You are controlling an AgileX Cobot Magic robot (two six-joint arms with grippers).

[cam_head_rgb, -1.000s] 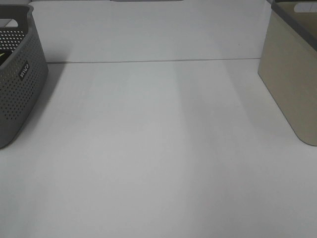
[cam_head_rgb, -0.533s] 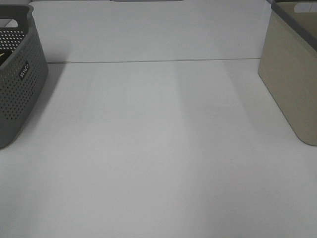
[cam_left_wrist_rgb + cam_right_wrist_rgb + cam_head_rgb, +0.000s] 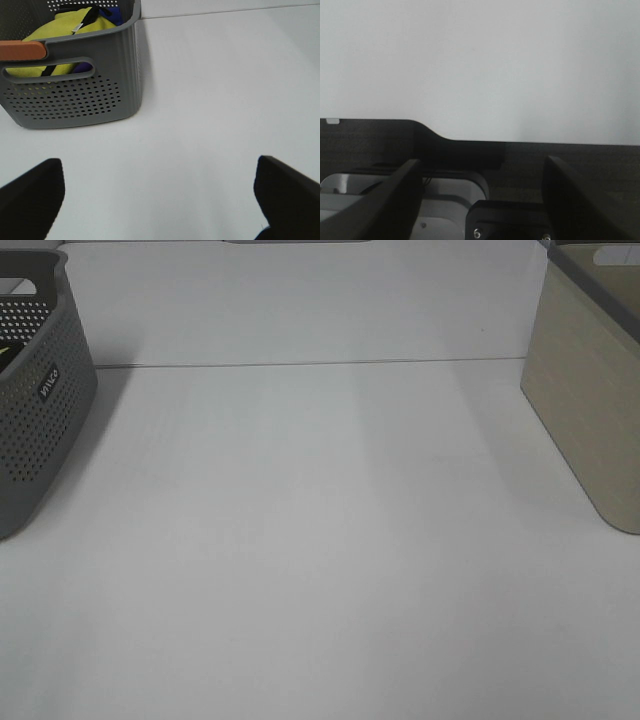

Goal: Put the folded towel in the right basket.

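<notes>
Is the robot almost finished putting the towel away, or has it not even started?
Nothing looks done yet. The left end effector is open and holds nothing, facing the gray perforated basket, where yellow cloth lies. The right end effector is open too, over bare white table. Left to do: pick up the towel and carry it to the beige basket on the right.

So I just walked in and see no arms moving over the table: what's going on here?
Nothing is being handled yet. The grey perforated basket on the left holds yellow and blue cloth; the beige basket stands on the right. The left gripper is open over the bare white table, and the right gripper is open too, holding nothing.
</notes>
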